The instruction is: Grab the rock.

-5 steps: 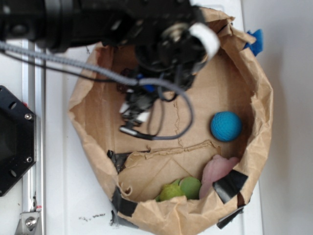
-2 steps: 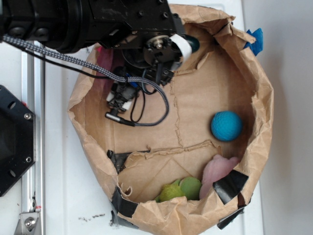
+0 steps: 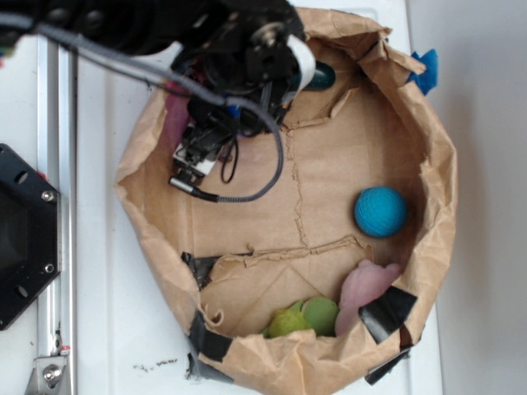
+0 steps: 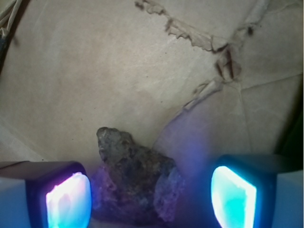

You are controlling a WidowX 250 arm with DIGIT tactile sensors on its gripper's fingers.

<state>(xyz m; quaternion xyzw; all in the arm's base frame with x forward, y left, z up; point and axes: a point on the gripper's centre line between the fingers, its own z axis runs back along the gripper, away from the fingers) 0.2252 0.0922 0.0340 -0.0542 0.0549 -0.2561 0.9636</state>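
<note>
In the wrist view, the hand (image 4: 152, 190) stood with its two glowing pads wide apart, the left pad (image 4: 69, 199) lit pink-violet and the right pad (image 4: 233, 194) lit cyan. The rock (image 4: 135, 183), a rough grey-brown lump, lay on the brown paper floor between them, nearer the left pad than the right and not clearly touched by either. To its upper right ran a torn paper seam (image 4: 209, 88).

In the exterior view, the black arm (image 3: 239, 58) hung over the upper left of the paper bag (image 3: 436, 189), hiding the rock. Rightward lay a green object (image 3: 306, 317) at the bottom, a pale pink piece (image 3: 362, 284) beside it, and a blue ball (image 3: 380, 211) well apart.
</note>
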